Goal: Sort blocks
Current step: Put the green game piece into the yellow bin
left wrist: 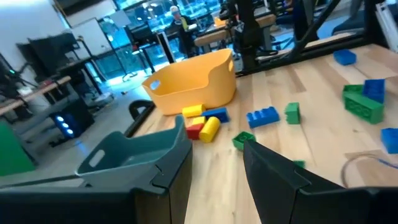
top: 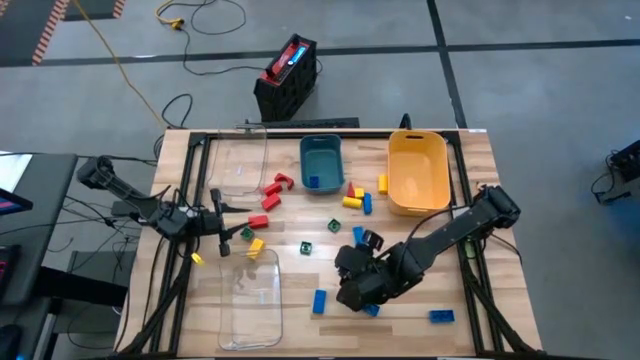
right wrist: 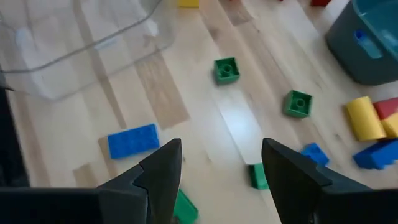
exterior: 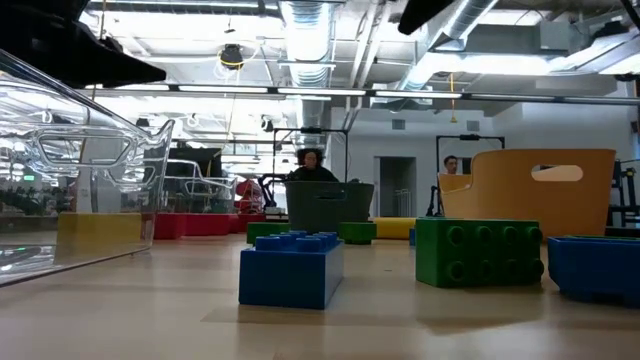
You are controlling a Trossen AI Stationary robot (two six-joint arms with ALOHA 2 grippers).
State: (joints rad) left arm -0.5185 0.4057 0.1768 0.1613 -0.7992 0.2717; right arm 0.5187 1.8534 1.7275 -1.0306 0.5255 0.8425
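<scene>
My right gripper (right wrist: 221,165) hangs spread wide and empty over the table's front middle, hunting its next pick. Behind it the yellow bin (top: 417,172) and the teal bin (top: 321,162), one blue brick (top: 313,182) already inside, wait beside two clear trays (top: 252,295). The blocks (top: 352,197) lie scattered between bins and front edge; the blue brick (right wrist: 132,140) just beside my fingers looks the likely target, calling for a short shift and descent. My left gripper (left wrist: 216,163), also spread, waits at the left edge.
</scene>
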